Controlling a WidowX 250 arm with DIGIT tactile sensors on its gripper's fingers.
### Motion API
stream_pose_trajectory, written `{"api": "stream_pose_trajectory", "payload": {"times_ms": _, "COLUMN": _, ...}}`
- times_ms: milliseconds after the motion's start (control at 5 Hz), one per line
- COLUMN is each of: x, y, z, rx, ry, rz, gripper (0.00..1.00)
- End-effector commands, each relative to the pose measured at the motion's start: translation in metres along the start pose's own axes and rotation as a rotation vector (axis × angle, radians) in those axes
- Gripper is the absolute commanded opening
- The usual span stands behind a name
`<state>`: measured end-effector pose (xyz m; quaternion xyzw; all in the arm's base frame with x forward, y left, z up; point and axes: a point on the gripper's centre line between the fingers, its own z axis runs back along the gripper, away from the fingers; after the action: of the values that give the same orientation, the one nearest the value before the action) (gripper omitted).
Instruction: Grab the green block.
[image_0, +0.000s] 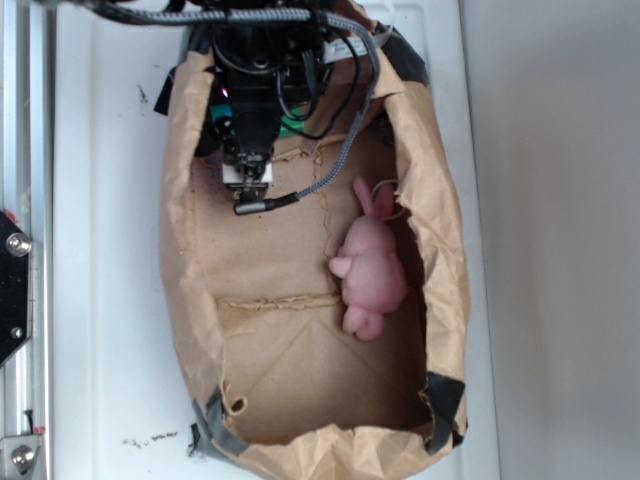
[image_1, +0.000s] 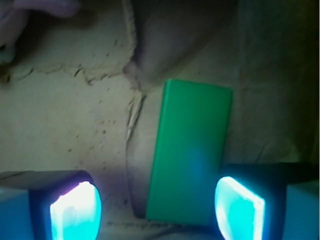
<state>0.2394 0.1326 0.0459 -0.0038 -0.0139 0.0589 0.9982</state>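
Note:
The green block (image_1: 192, 150) lies flat on the brown paper floor of the bag, its long side running away from the wrist camera. My gripper (image_1: 157, 205) is open and hangs just above it. The block's near end sits between the two lit fingertips, close to the right fingertip (image_1: 239, 210) and well apart from the left fingertip (image_1: 75, 212). In the exterior view only a green sliver of the block (image_0: 290, 127) shows beside the black gripper (image_0: 260, 130), at the far end of the bag.
The brown paper bag (image_0: 190, 260) lies open on a white table, its crumpled walls ringing the work area. A pink plush bunny (image_0: 368, 270) lies along the right wall, and a bit of the bunny (image_1: 30, 10) shows in the wrist view. A braided cable (image_0: 340, 160) droops from the arm.

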Motion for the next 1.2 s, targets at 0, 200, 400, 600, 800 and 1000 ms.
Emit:
{"api": "stream_pose_trajectory", "payload": {"times_ms": 0, "x": 0.023, "y": 0.002, "z": -0.002, "rx": 0.019, "ry": -0.045, "rz": 0.023, "gripper": 1.00}}
{"api": "stream_pose_trajectory", "payload": {"times_ms": 200, "x": 0.029, "y": 0.006, "z": -0.007, "rx": 0.063, "ry": -0.059, "rz": 0.045, "gripper": 1.00}}
{"api": "stream_pose_trajectory", "payload": {"times_ms": 400, "x": 0.032, "y": 0.008, "z": -0.014, "rx": 0.086, "ry": -0.049, "rz": 0.054, "gripper": 1.00}}
{"api": "stream_pose_trajectory", "payload": {"times_ms": 600, "x": 0.035, "y": 0.005, "z": -0.024, "rx": 0.110, "ry": -0.042, "rz": 0.050, "gripper": 1.00}}
{"api": "stream_pose_trajectory", "payload": {"times_ms": 800, "x": 0.021, "y": 0.001, "z": -0.027, "rx": 0.118, "ry": -0.037, "rz": 0.031, "gripper": 1.00}}
{"api": "stream_pose_trajectory", "payload": {"times_ms": 1000, "x": 0.022, "y": 0.001, "z": -0.022, "rx": 0.099, "ry": -0.038, "rz": 0.025, "gripper": 0.00}}
